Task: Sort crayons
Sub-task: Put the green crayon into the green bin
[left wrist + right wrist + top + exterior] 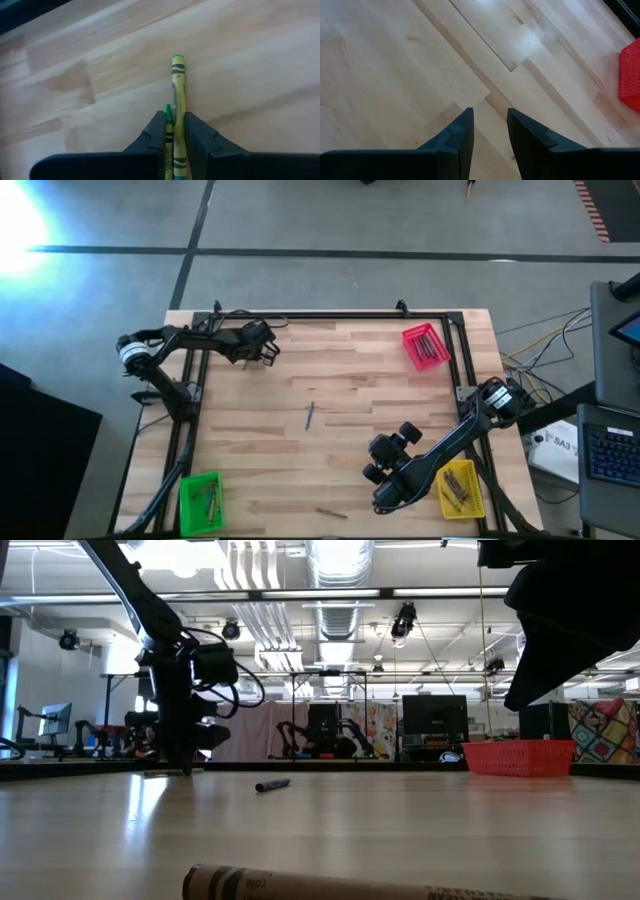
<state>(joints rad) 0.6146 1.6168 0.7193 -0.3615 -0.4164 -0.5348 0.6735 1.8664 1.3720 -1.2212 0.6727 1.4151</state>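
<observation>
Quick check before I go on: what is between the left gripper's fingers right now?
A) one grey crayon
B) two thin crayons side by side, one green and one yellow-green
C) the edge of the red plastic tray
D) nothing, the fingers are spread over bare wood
B: the left wrist view shows the left gripper shut on a green paper-wrapped crayon and a longer yellow-green crayon lying side by side on the wooden table.

Crayon wrapper (pixel 178 95) print blurred, unreadable. White box (pixel 556 446) beside bench: partial marking, illegible.
</observation>
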